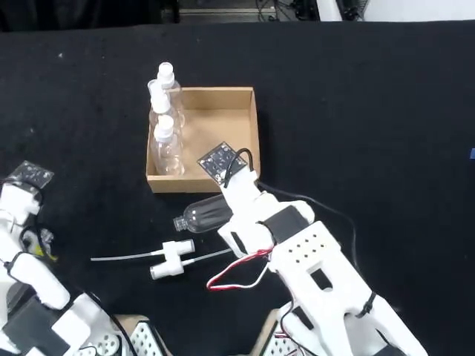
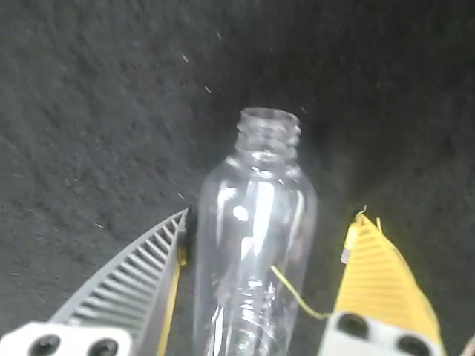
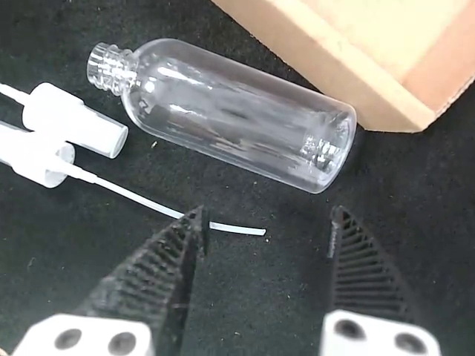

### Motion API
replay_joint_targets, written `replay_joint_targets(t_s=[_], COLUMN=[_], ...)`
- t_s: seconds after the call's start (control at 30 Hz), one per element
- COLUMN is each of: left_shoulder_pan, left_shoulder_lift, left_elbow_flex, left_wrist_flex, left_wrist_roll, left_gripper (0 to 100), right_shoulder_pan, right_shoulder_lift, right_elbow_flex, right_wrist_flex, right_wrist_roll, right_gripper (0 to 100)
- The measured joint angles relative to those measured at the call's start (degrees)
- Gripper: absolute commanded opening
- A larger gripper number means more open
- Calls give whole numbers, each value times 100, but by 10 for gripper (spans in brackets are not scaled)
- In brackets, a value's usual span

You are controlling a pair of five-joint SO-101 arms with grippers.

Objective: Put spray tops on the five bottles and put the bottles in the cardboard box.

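Three capped bottles [image 1: 168,145] stand along one wall inside the cardboard box [image 1: 254,126]. An uncapped clear bottle [image 1: 202,213] [image 3: 230,111] lies on its side just in front of the box. Two white spray tops [image 1: 171,259] [image 3: 73,119] with long thin tubes lie beside its neck. My right gripper [image 3: 267,219] [image 1: 231,222] hangs open above the table, close to that bottle and one tube's end [image 3: 237,228]. My left gripper [image 2: 273,216] [image 1: 41,239] is at the table's left edge, open around another uncapped clear bottle [image 2: 256,170] whose neck points away from the wrist.
The black tabletop [image 1: 371,111] stretches wide to the right of the box and behind it. The right half of the box floor [image 1: 223,133] is bare. A red and white cable loop [image 1: 234,278] runs along the right arm near its wrist.
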Motion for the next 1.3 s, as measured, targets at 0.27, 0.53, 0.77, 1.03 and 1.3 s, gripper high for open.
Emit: replay_joint_targets(t_s=[0.27,0.53,0.77,1.03,1.3], left_shoulder_pan=[132,-167,-255,-229,-255], left_shoulder_lift=[316,686,747,747,396], left_elbow_flex=[9,0,0,-62,-404], left_wrist_flex=[-422,-440,-440,220,862], left_wrist_roll=[70,-387,-510,-510,-413], left_gripper=[309,308,297,56,30], right_shoulder_pan=[0,0,0,0,0], right_shoulder_lift=[0,0,0,0,0], right_elbow_flex=[0,0,0,0,0], right_wrist_flex=[0,0,0,0,0], right_wrist_roll=[0,0,0,0,0], right_gripper=[234,234,234,234,234])
